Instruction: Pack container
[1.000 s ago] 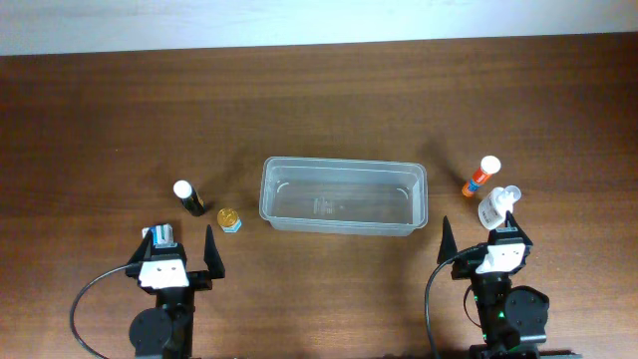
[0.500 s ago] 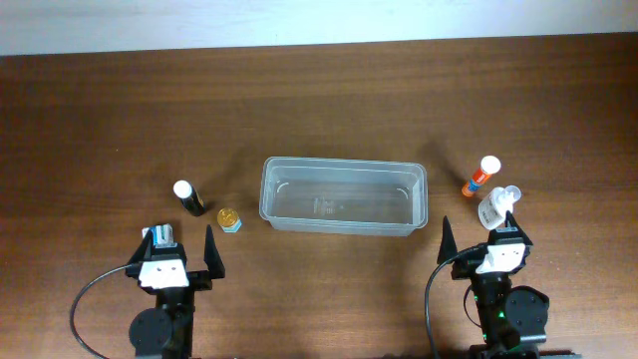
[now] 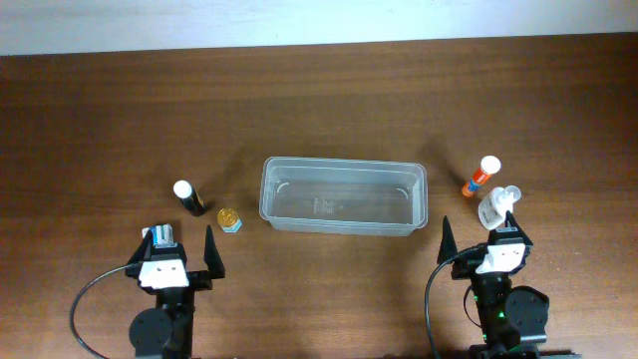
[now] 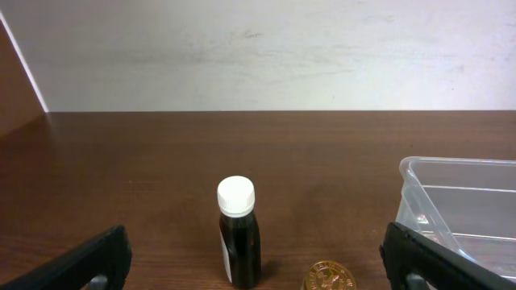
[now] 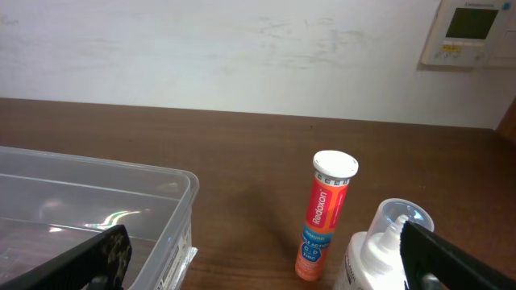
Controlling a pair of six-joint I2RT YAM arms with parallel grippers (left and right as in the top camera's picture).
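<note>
The clear plastic container [image 3: 343,195] stands empty in the middle of the table; its corner shows in the left wrist view [image 4: 459,209] and in the right wrist view [image 5: 97,217]. A dark bottle with a white cap [image 3: 186,197] [image 4: 239,234] and a small gold-lidded jar [image 3: 229,218] [image 4: 328,276] stand to its left. An orange tube [image 3: 479,177] [image 5: 324,216] and a white spray bottle [image 3: 496,206] [image 5: 379,250] stand to its right. My left gripper [image 3: 181,251] [image 4: 258,259] is open and empty, short of the dark bottle. My right gripper [image 3: 480,239] [image 5: 266,256] is open and empty, short of the tube.
A pale wall runs behind the table's far edge [image 3: 319,40]. A wall thermostat [image 5: 473,31] shows in the right wrist view. Bare wood [image 3: 319,110] lies beyond the container.
</note>
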